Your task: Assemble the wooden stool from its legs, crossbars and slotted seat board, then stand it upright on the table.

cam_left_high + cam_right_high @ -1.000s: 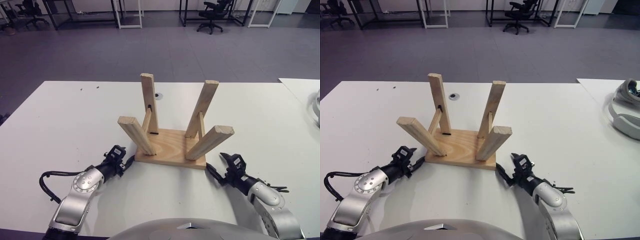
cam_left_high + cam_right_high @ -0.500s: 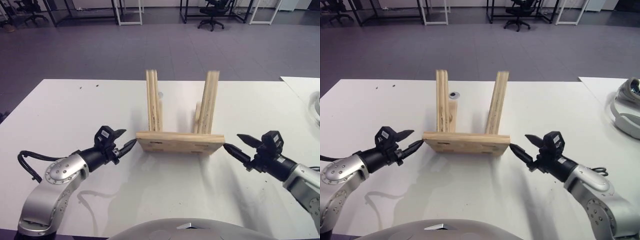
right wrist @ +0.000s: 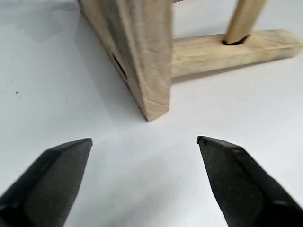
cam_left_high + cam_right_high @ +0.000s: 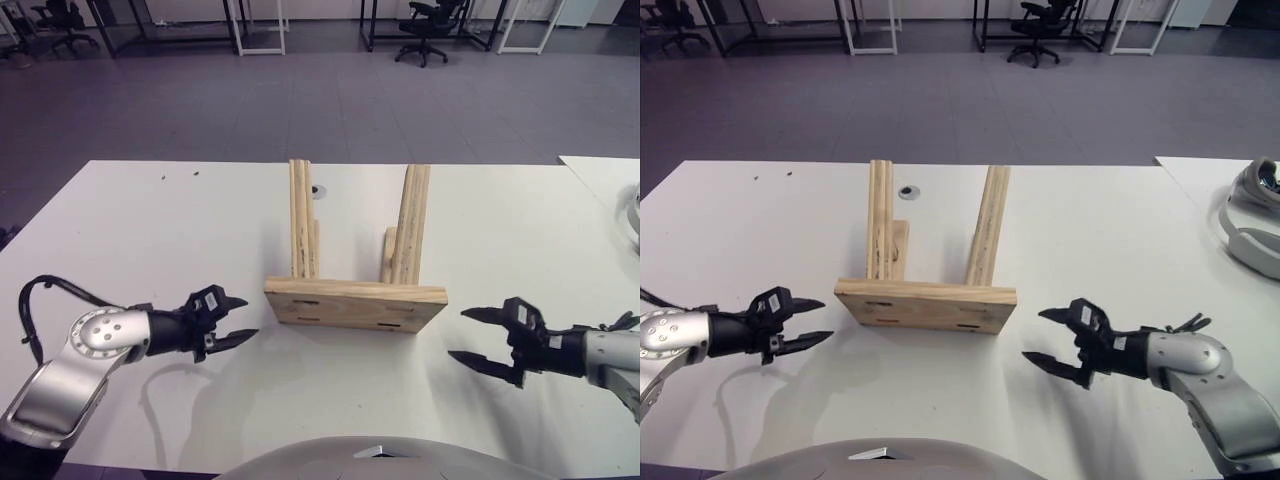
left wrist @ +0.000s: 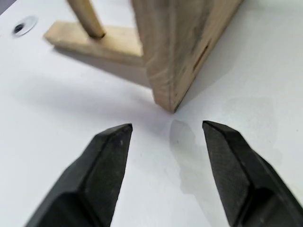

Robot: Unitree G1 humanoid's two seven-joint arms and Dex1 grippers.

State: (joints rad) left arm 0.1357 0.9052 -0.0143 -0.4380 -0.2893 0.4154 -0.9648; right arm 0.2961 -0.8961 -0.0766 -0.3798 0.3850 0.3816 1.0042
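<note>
Stool (image 4: pixel 355 300) on its side is how things lie: the seat board (image 4: pixel 350 306) stands on its long edge on the table (image 4: pixel 120 230), facing the robot, and the legs (image 4: pixel 303 220) run away from it along the tabletop. Left gripper (image 4: pixel 250 317) and right gripper (image 4: pixel 457 334) sit one off each end of the board, both with fingers spread and nothing between them, each a little apart from the wood. The main risk, as I judge it, is the tip to upright: pushed or lifted from one end only, the board could swing round on its edge or flop onto its face rather than land on four feet. A pinch on the board's narrow corner might slip. A crossbar (image 5: pixel 87 19) sits in its leg socket, but I can't make out how firmly the joints are seated, so a hard landing could perhaps knock a leg loose
</note>
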